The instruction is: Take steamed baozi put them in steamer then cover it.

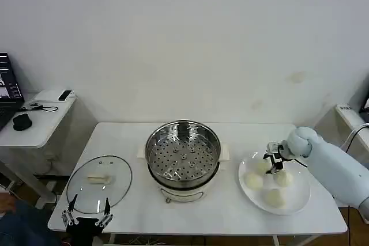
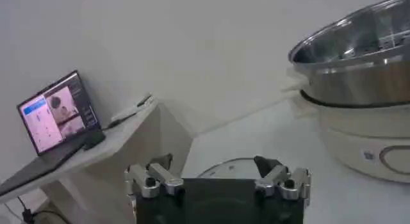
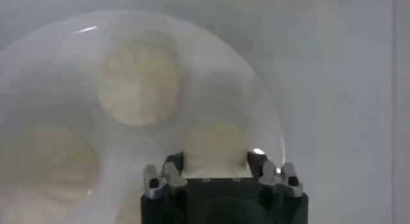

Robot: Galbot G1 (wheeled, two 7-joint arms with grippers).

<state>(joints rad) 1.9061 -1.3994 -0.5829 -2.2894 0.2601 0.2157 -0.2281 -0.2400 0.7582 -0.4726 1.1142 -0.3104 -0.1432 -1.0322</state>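
Here, right gripper lowered, seemingly straddling a baozi, plate.

The right arm is a smooth, glossy pale blue-white shell, ending in a rounded ball-like wrist joint; a thin black cable loops beside its upper part; the right gripper is a small black assembly with silver metal links; in the right wrist view its body is a dark block with silver hinge pieces and small screws; the left gripper is likewise black, with silver knuckled linkages and dark fingertips.
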